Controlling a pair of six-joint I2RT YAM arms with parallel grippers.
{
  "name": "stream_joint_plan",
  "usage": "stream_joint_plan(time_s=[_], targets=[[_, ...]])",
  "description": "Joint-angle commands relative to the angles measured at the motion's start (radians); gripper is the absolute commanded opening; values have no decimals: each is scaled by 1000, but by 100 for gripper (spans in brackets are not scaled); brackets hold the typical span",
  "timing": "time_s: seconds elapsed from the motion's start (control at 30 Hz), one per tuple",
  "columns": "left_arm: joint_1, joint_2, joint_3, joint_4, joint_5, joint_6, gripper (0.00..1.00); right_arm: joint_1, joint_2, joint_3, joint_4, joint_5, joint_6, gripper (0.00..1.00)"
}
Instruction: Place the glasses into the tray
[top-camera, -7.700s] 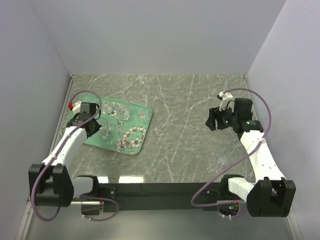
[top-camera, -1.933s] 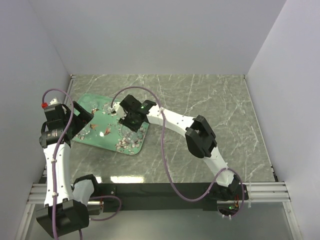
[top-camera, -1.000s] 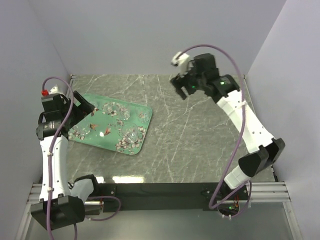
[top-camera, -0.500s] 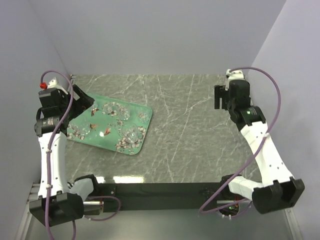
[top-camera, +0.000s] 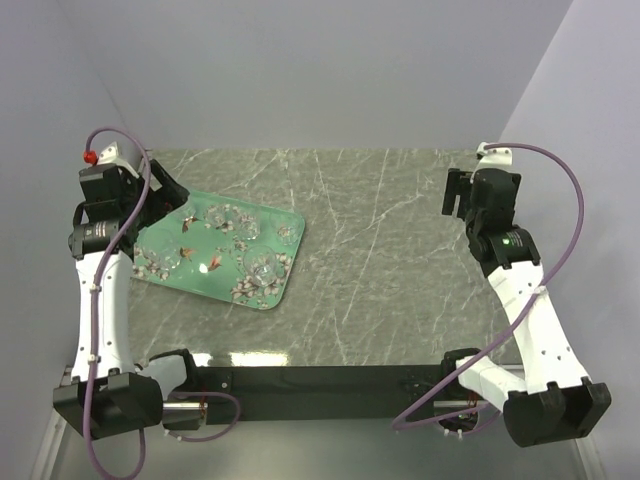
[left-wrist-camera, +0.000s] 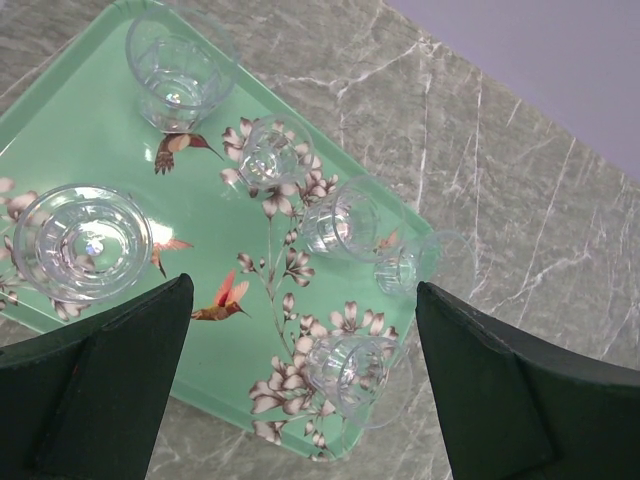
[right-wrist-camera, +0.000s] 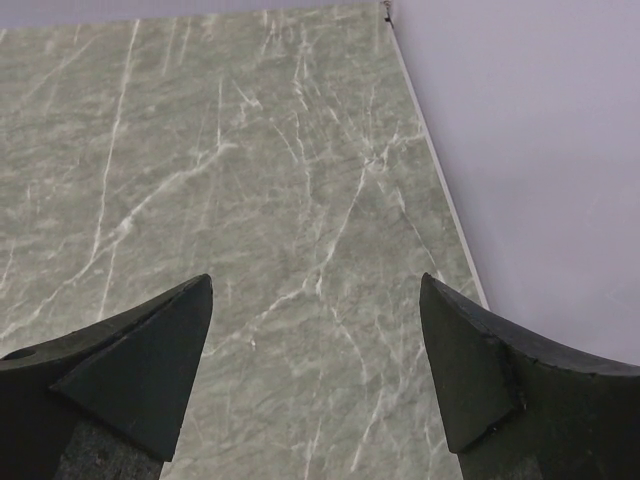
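Right gripper has swung back off the tray, jaws wide, empty; left gripper likewise (hovering above it). Six glasses aboard, looks done.

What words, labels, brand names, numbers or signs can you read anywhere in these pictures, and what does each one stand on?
None: no view shows any readable text.
The tray carries only printed blossoms and hummingbirds, no lettering.
The glasses are plain and unmarked.
The table shows only marble veining.
The left arm and right arm show no label or number clear enough to read.
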Motion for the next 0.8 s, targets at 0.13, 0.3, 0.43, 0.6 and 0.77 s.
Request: stream_joint_plan(time_s=[0.13,0.3,0.43,0.6,0.77], targets=[[-7,11,60,16,-11,18,99,-16,-43,-8,54,-10,19,90],[-7,7,52,22,-9,12,100,-24,-51,-15,55,-22,19,90],[-6,7,48,28,-5,8,99,-24,-47,-15,55,-11,19,90],[-7,6,48,31,-5,5,99,-31,-39,-17,54,12,19,90],[-7,3,40,29,-6,8,99,-44,-33,-22,48,3,19,89]])
